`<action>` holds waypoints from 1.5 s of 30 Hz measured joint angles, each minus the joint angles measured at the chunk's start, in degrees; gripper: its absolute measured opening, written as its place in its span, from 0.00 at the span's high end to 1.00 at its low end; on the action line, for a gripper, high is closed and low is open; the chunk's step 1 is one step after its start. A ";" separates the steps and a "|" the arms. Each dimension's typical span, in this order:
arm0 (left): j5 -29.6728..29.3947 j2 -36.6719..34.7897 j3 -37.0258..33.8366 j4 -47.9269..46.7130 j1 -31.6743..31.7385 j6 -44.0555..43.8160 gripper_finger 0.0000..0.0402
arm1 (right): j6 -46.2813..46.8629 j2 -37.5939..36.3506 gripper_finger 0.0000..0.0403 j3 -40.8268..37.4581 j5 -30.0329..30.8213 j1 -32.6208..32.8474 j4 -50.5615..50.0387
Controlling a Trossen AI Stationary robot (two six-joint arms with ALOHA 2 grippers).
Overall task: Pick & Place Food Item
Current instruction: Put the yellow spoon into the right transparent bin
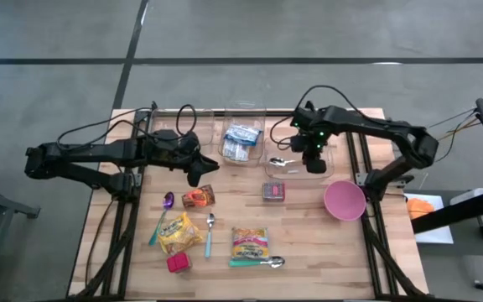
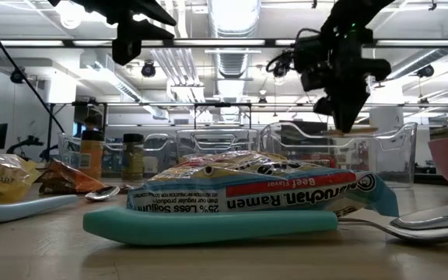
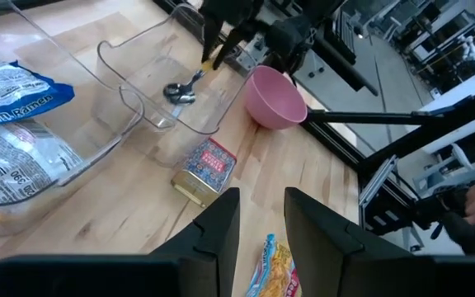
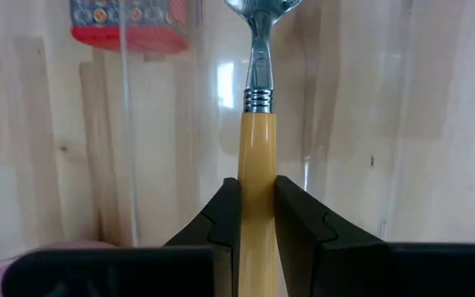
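My right gripper [image 1: 313,164] hangs over the right clear tray [image 1: 329,149] at the table's far side, shut on a spoon [image 1: 282,162] with a yellow handle and a metal bowl. My left gripper [image 1: 198,173] hovers open above the table, just beyond an orange snack packet [image 1: 198,197], with nothing between its fingers [image 3: 221,227]. Ramen packets [image 1: 241,141] lie in the middle clear tray [image 1: 225,126]. A red tin [image 1: 274,191], a yellow packet [image 1: 179,233] and another ramen packet [image 1: 250,242] lie flat on the wood. My right gripper pinches the spoon's yellow handle [image 4: 256,177] between its two fingers [image 4: 225,216], which come steeply from above. The metal bowl end [image 3: 177,91] reaches out ahead, low inside the clear tray. Whether it touches the tray floor cannot be told.
A pink bowl [image 1: 344,200] stands right of the red tin. Teal-handled spoons [image 1: 210,236] [image 1: 257,262], a purple spoon [image 1: 164,210] and a small pink box [image 1: 178,262] lie on the near half. Cables run along the far edge.
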 joint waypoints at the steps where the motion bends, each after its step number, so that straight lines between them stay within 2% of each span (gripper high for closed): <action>1: 0.00 0.00 0.00 -0.02 0.00 -0.03 0.74 | -0.45 0.76 0.90 -0.01 0.01 -0.02 0.11; 10: -0.11 0.00 0.00 -0.02 -0.01 -0.37 0.74 | -2.16 6.25 0.90 -0.06 0.09 -0.45 0.76; 17: -0.50 0.00 0.00 -0.04 -0.02 -0.35 0.74 | 0.48 9.06 0.90 -1.50 -0.55 -0.45 3.55; 27: -0.77 -0.02 0.00 -0.04 -0.02 -0.36 0.74 | 5.11 7.83 0.90 -7.69 -0.16 -0.25 12.58; 45: -1.57 -0.02 0.00 -0.04 0.04 -1.02 0.74 | 7.67 7.80 0.90 -8.12 -2.22 -0.12 12.10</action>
